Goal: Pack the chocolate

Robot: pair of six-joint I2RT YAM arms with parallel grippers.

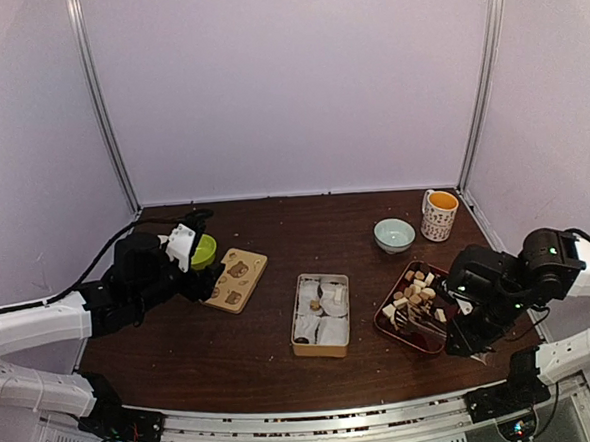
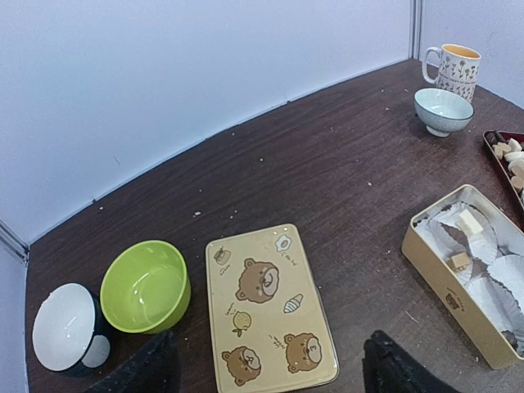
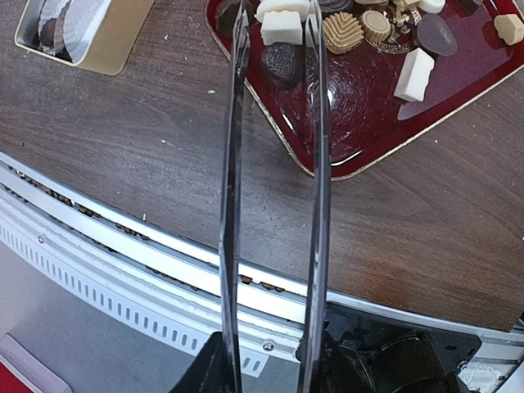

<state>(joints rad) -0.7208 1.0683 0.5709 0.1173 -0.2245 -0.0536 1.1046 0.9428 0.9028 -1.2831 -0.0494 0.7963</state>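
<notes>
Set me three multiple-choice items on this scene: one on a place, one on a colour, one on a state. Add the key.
1. Where does the bear-print lid lie?
A. Flat on the table, between the green bowl and the tin
B. Shut on the tin
C. Leaning on the back wall

2. What colour is the inside of the mug?
A. Green
B. Orange
C. Black

3. In what state is the tin?
A. Closed
B. Tipped on its side
C. Open, with paper liners and a few chocolate pieces inside

Key: 1 A, the left wrist view shows the lid flat on the wood with the bowl on one side and the tin on the other. 2 B, the mug's rim and inner wall show orange. 3 C, the tin stands upright with no lid and its liners in plain sight.
</notes>
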